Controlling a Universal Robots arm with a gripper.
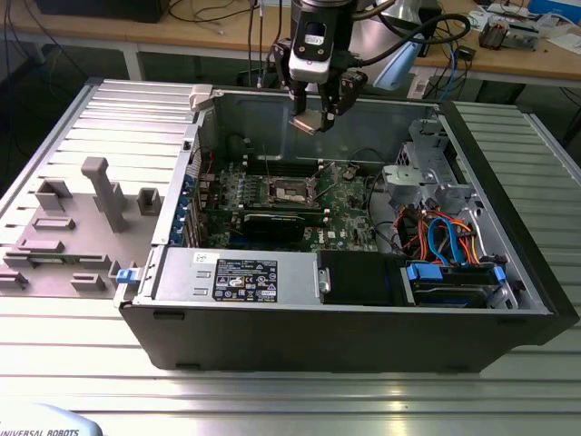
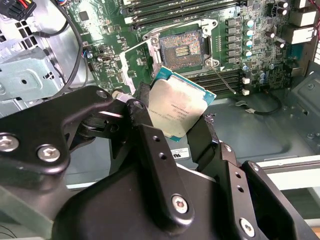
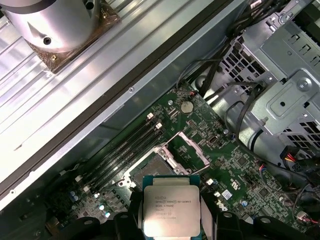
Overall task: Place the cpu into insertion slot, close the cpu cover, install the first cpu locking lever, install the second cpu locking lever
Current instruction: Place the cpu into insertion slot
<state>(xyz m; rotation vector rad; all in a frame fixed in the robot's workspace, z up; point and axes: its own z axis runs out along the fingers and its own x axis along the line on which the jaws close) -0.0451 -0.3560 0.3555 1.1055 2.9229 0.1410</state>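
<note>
1. The jaws are closed on the cpu (image 1: 309, 123), pinching its opposite edges.
2. The cpu hangs above the far side of the open computer case (image 1: 345, 336).
3. The insertion slot (image 2: 181, 47) lies bare, with the cpu cover (image 2: 136, 65) swung open beside it.

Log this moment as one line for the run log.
gripper: shut on cpu | cpu: in the air, not seated | insertion slot: empty | cpu cover: open
</note>
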